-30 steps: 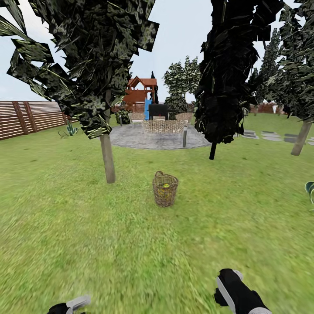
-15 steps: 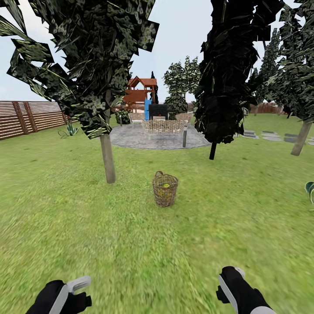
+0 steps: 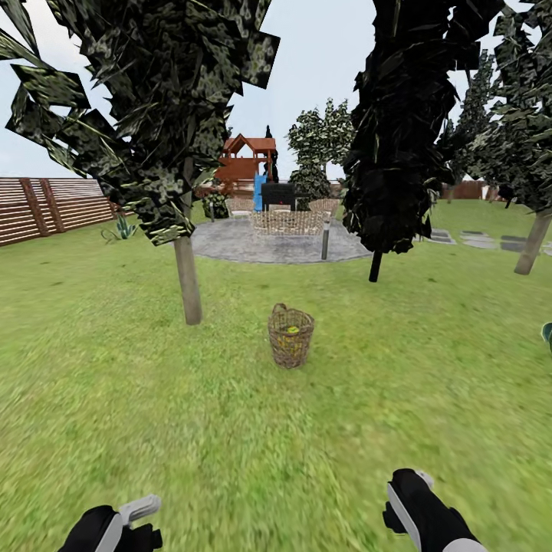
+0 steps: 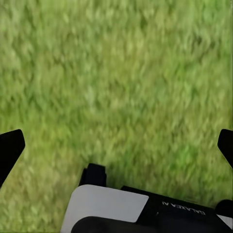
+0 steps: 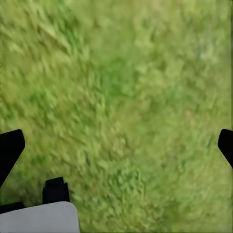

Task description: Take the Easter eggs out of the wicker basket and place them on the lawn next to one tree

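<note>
Head view: you look across the lawn [image 3: 230, 429] of the garden, with both arms low at the near edge.
Wicker basket [image 3: 290, 336]: it stands upright on the grass ahead of you, a little right of the nearest tree, its long axis vertical, its open mouth pointing up and its narrower base down.
Easter eggs [image 3: 292, 330]: you can see one yellow patch inside the basket's mouth; how many eggs lie there, and which way they point, is too small to tell.
Tree [image 3: 188, 280]: its straight pale trunk rises just left of the basket, close but not touching, under blocky dark green foliage.
Darker tree [image 3: 375, 266]: a thin dark trunk stands farther back, to the right of the basket.
Background: a grey paved patio [image 3: 268, 241] with pale woven chairs lies beyond the basket, a wooden playset [image 3: 247, 159] behind it, and a brown slatted fence [image 3: 46, 207] on the left.
Left pincer [image 4: 116, 143]: your left wrist view shows its two dark fingers spread wide apart over bare grass, holding nothing.
Right pincer [image 5: 116, 145]: your right wrist view shows the same, fingers spread wide over grass, holding nothing.
Both arms: well short of the basket.
</note>
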